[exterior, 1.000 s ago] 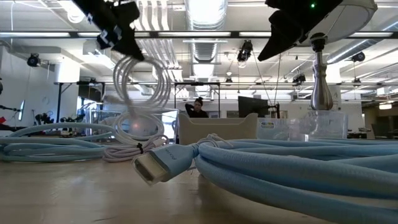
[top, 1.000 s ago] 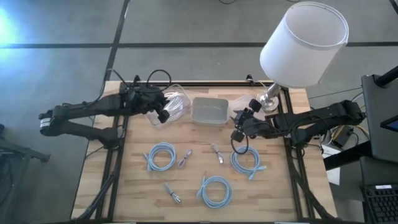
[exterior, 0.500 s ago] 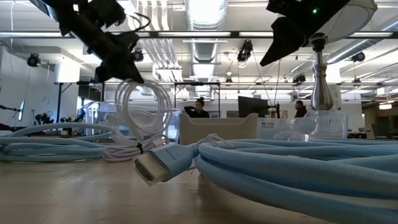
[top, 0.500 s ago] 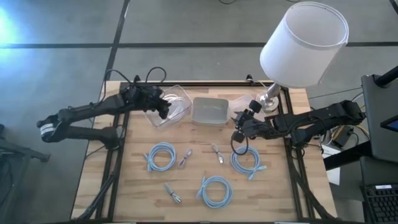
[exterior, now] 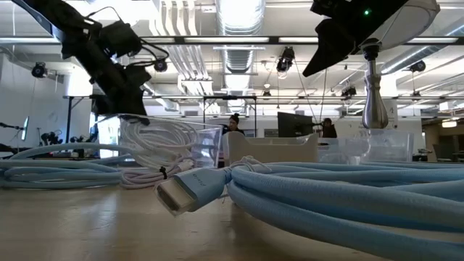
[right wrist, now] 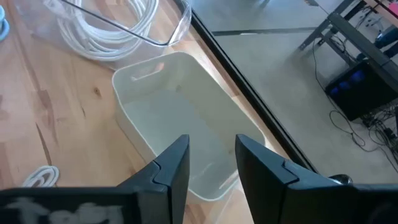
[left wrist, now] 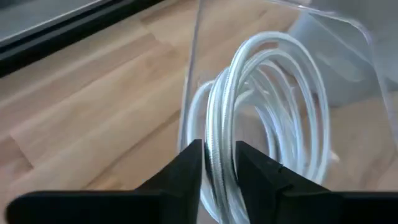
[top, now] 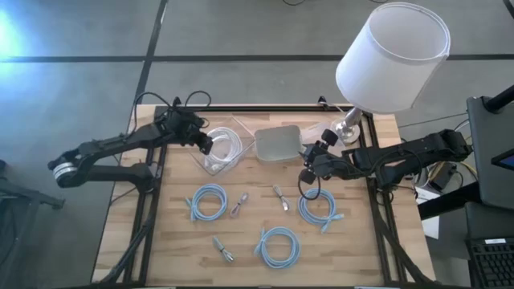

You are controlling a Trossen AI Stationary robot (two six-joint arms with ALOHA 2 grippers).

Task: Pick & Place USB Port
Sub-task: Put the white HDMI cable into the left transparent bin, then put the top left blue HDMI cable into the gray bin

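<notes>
Surroundings of the workstation. A wooden table (top: 241,241) stands on a grey concrete floor (top: 241,32). A lamp with a white shade (top: 393,56) rises at one rear corner. Beyond, an open hall with ceiling strip lights (exterior: 239,14), exposed ducts, monitors (exterior: 293,123) and two people (exterior: 233,125).

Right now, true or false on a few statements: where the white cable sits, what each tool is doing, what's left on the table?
1. The coiled white cable lies in the clear plastic bin. True.
2. The right tool grips a blue cable. False: it is open and holds nothing.
3. Three coiled light-blue cables lie on the wooden table. True.
4. The left tool hangs over the opaque white bin. False: it is at the clear bin.
</notes>
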